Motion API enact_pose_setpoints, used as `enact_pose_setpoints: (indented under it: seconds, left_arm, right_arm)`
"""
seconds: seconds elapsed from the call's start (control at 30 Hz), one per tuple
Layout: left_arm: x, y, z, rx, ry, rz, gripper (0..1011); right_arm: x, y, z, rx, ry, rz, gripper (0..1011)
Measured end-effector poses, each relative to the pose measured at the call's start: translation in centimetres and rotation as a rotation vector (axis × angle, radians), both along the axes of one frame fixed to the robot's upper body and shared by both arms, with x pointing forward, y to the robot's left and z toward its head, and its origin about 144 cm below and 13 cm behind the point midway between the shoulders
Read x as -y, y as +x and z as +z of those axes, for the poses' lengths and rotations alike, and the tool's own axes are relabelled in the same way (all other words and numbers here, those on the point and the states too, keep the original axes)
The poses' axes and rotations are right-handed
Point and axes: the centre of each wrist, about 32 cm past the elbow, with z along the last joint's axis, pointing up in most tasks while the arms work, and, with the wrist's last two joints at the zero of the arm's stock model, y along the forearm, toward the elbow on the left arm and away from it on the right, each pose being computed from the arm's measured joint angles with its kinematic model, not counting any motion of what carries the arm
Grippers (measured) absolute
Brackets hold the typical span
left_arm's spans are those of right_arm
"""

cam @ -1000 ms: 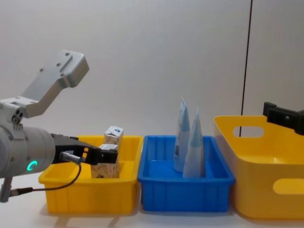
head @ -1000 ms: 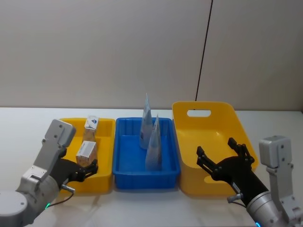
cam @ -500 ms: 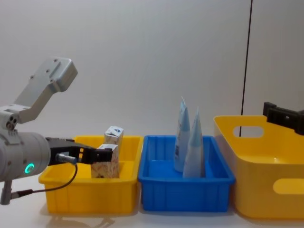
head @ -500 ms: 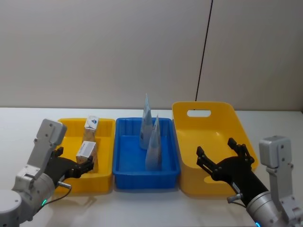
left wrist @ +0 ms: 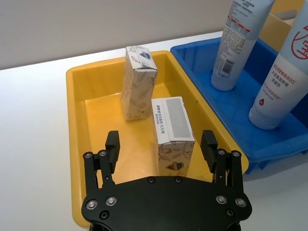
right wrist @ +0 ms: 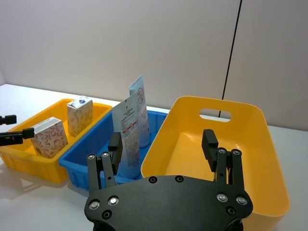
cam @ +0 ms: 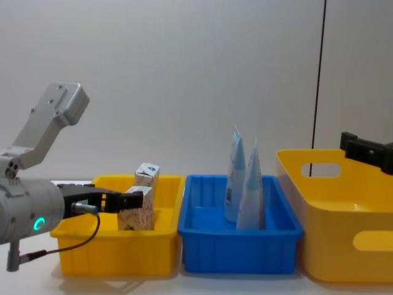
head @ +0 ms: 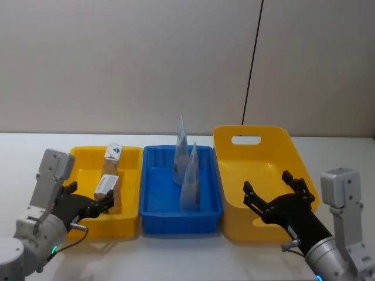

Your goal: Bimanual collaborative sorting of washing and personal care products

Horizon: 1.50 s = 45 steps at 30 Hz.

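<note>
Two small white cartons with beige leaf print stand in the small yellow bin (head: 136,187): a near carton (head: 107,188) (left wrist: 171,125) and a far carton (head: 112,158) (left wrist: 137,82). Two pale tapered tubes (head: 181,151) (head: 190,184) stand upright in the blue bin (head: 151,175). My left gripper (head: 88,198) (left wrist: 160,138) is open at that yellow bin's near end, just short of the near carton and holding nothing. Open and empty too, my right gripper (head: 266,182) (right wrist: 161,138) hovers at the front of the large yellow bin (head: 258,155).
The three bins stand side by side on a white table (head: 23,158), the large yellow bin (right wrist: 250,139) with nothing in it. A black cable (head: 252,64) runs down the wall behind. Bare table lies left of and in front of the bins.
My left arm has moved to the left, away from the near carton, its gripper still open. The right arm and all products have stayed put.
</note>
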Motion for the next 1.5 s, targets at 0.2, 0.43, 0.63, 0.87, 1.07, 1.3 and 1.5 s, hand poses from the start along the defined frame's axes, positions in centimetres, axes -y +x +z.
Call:
enact_pose_setpoints:
  seconds: [0.2, 0.43, 0.63, 0.87, 1.07, 1.3, 1.5]
  left_arm:
    - [0.0, 0.6, -0.4, 0.000, -0.021, -0.004, 1001]
    - [0.1, 1.1, -0.6, -0.001, -0.033, -0.008, 1001]
    - [0.2, 1.5, -0.8, -0.003, -0.036, -0.011, 1001]
    - [0.3, 2.1, -0.8, -0.008, -0.030, -0.016, 1001]
    - [0.4, 2.6, -0.8, -0.016, -0.022, -0.025, 1001]
    - [0.6, 3.4, -1.0, -0.026, -0.017, -0.036, 1001]
    - [0.6, 4.0, -1.5, -0.021, -0.024, -0.042, 1001]
  right_arm:
    - [0.0, 0.0, 0.0, 0.000, 0.000, 0.000, 1002]
    - [0.0, 0.0, 0.0, 0.000, 0.000, 0.000, 1002]
    - [0.0, 0.0, 0.0, 0.000, 0.000, 0.000, 1002]
    - [0.0, 0.0, 0.0, 0.000, 0.000, 0.000, 1002]
    - [0.0, 0.0, 0.0, 0.000, 0.000, 0.000, 1002]
    - [0.0, 0.0, 0.0, 0.000, 0.000, 0.000, 1002]
    - [0.0, 0.0, 0.0, 0.000, 0.000, 0.000, 1002]
